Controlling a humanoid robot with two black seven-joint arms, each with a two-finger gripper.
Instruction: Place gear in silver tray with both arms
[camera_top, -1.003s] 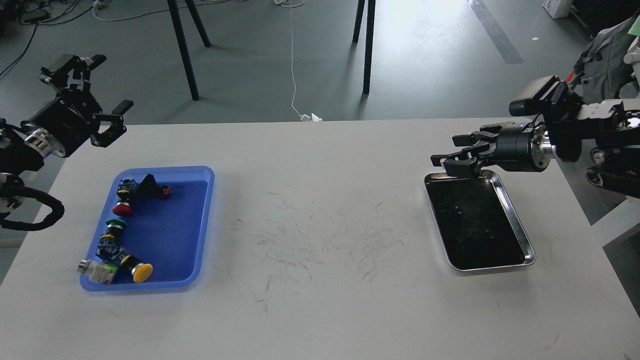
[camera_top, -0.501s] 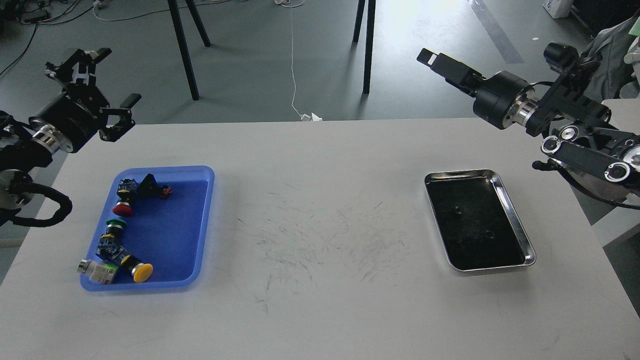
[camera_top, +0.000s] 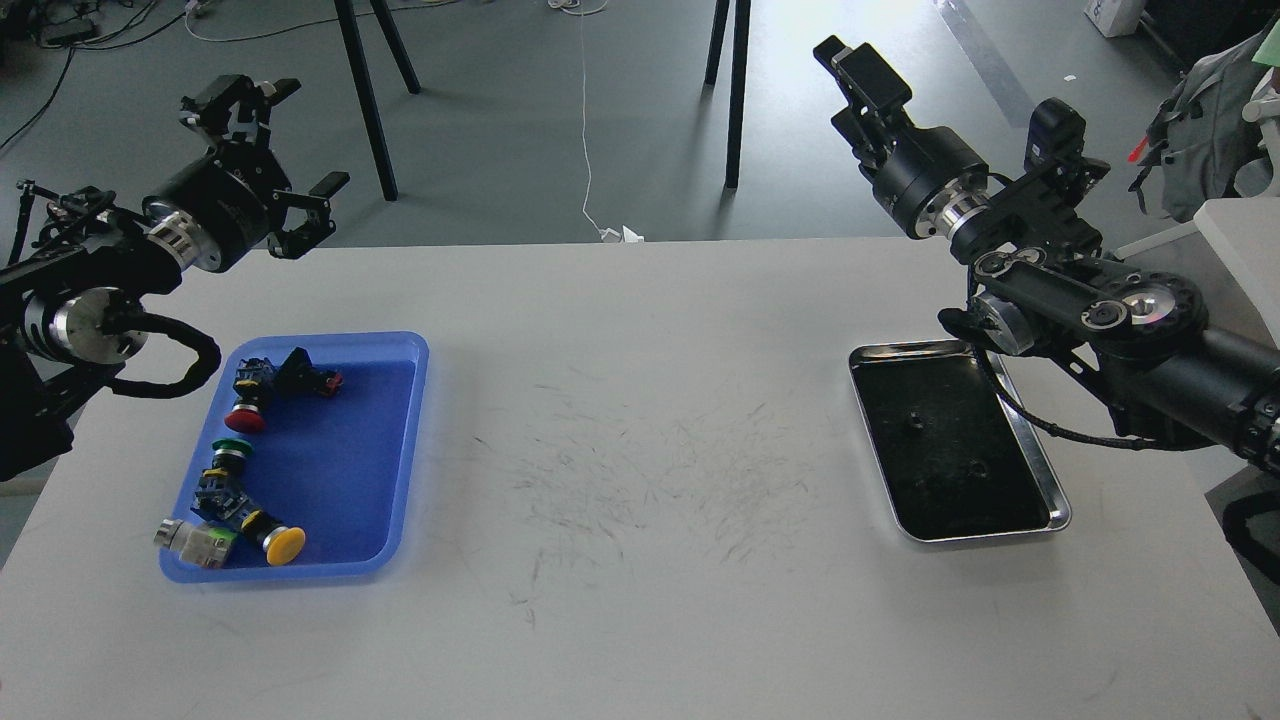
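On the white table (camera_top: 640, 620), nearest, push-button parts are kept in a blue tray (camera_top: 405, 450); the silver tray (camera_top: 1058, 500) (small dark bits inside) is set at right to receive. Farther back, the left hand (camera_top: 275, 140) is held wide, raised; the right hand (camera_top: 850, 70) cannot be judged.

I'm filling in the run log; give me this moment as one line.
left gripper: open, raised beyond blue tray | right gripper: raised, jaw state unclear | silver tray: small dark bits inside | push buttons: in blue tray
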